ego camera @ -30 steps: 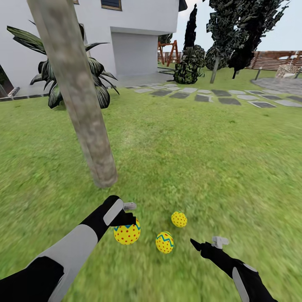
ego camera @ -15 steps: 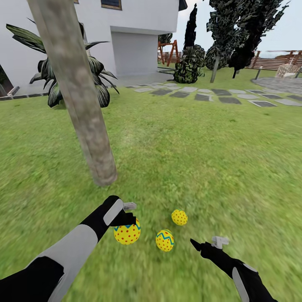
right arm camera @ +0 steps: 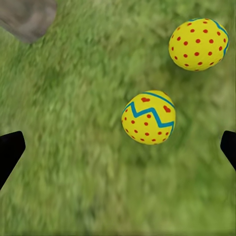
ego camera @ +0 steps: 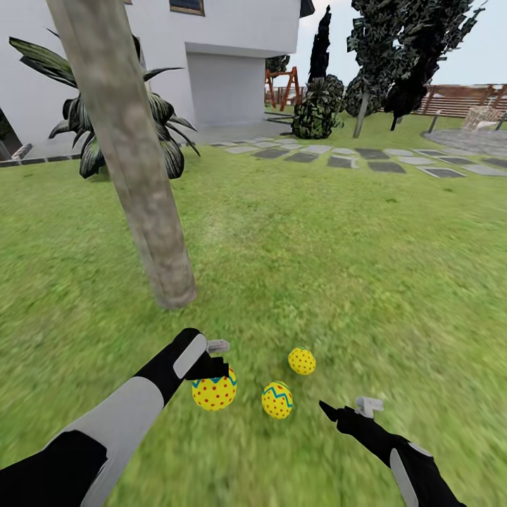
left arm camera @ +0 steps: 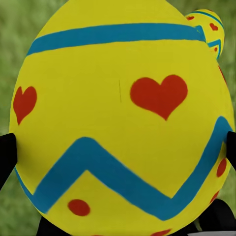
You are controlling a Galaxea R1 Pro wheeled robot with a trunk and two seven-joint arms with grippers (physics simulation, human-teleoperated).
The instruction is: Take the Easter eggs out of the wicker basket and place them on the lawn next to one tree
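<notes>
Three yellow eggs with red dots and blue zigzags are close together near the tree [ego camera: 134, 176]: one [ego camera: 214, 391] gripped by the left hand [ego camera: 215, 366], two [ego camera: 277, 400] [ego camera: 301, 360] loose on the lawn between it and the open right hand [ego camera: 345, 408].

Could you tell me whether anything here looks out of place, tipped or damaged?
Nothing stands out. Two Easter eggs lie intact on the lawn near the tree, and the third egg sits undamaged between the left gripper jaws.
</notes>
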